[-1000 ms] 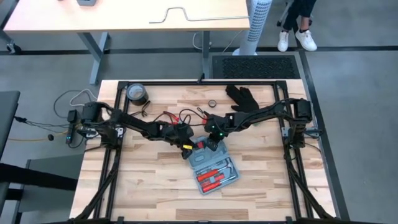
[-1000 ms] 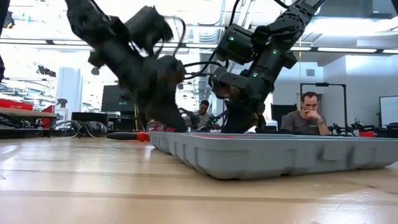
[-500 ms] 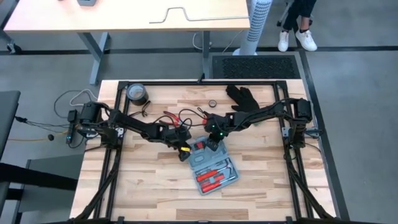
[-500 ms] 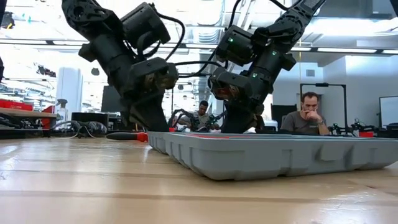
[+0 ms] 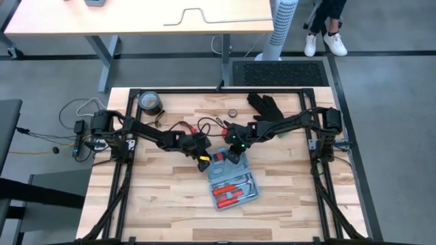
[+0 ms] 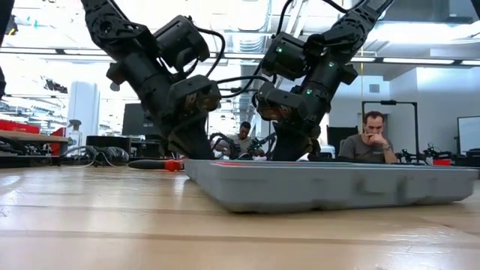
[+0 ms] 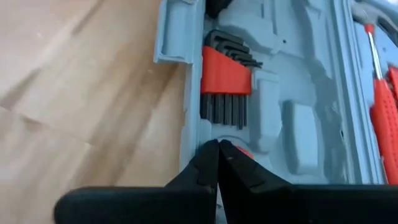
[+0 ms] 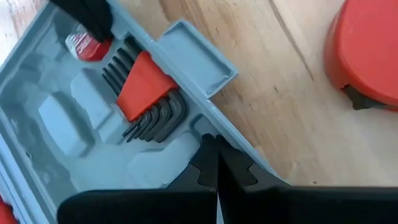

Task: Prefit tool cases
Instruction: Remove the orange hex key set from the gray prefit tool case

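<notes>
Currently both my jaws, left (image 5: 203,160) and right (image 5: 231,158), are pressed together at the tool case's (image 5: 234,187) 12 o'clock edge on the counter (image 5: 163,204).

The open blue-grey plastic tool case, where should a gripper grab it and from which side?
Probably the raised rim of the blue-grey plastic tool case, from above, one finger inside the wall and one outside. It lies flat and open on the wooden table, too wide to span. The handle tab sticks out, another option. The left gripper and right gripper are already at the rim.
</notes>
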{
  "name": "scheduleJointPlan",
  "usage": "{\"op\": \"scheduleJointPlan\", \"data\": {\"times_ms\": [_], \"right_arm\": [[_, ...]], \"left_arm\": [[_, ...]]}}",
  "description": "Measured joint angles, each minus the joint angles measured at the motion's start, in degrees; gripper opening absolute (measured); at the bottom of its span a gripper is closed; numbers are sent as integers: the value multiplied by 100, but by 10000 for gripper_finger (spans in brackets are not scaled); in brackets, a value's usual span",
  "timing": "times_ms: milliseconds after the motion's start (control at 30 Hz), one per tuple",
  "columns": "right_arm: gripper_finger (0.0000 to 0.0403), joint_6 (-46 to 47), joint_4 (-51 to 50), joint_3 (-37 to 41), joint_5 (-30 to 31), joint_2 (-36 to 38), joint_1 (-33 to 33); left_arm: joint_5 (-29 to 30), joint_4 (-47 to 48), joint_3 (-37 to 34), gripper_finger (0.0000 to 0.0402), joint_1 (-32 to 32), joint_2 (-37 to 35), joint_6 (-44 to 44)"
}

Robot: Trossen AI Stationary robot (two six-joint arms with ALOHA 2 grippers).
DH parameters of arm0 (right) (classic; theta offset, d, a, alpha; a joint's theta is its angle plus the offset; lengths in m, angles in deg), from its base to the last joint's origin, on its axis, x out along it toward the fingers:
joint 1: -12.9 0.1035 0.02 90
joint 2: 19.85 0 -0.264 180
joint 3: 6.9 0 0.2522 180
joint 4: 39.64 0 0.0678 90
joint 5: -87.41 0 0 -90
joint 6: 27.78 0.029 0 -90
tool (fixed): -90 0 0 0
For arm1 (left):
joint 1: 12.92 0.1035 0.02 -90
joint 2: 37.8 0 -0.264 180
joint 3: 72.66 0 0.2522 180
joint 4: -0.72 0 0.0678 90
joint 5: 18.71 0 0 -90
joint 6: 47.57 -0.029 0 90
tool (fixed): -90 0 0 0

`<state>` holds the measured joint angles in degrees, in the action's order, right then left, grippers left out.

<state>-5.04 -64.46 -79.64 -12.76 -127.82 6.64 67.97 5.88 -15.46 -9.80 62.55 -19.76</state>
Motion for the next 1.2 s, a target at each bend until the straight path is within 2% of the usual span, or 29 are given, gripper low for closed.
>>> {"op": "scheduleJointPlan", "data": {"times_ms": [667,867,1033,1133,1200], "right_arm": [[0,-429,-151,-3,240,170,-114],[0,-714,-132,-7,409,170,-87],[0,-1350,-36,-6,467,170,-27],[0,-1421,-19,-7,472,170,-26],[0,-1424,-25,-7,448,170,-26]], "left_arm": [[-44,-286,-7,0,301,99,-262],[-32,-299,-7,0,306,99,-318],[-133,-299,-11,0,359,99,-356],[-338,-162,13,0,393,-73,-359],[-222,124,39,0,349,-302,-368]]}}
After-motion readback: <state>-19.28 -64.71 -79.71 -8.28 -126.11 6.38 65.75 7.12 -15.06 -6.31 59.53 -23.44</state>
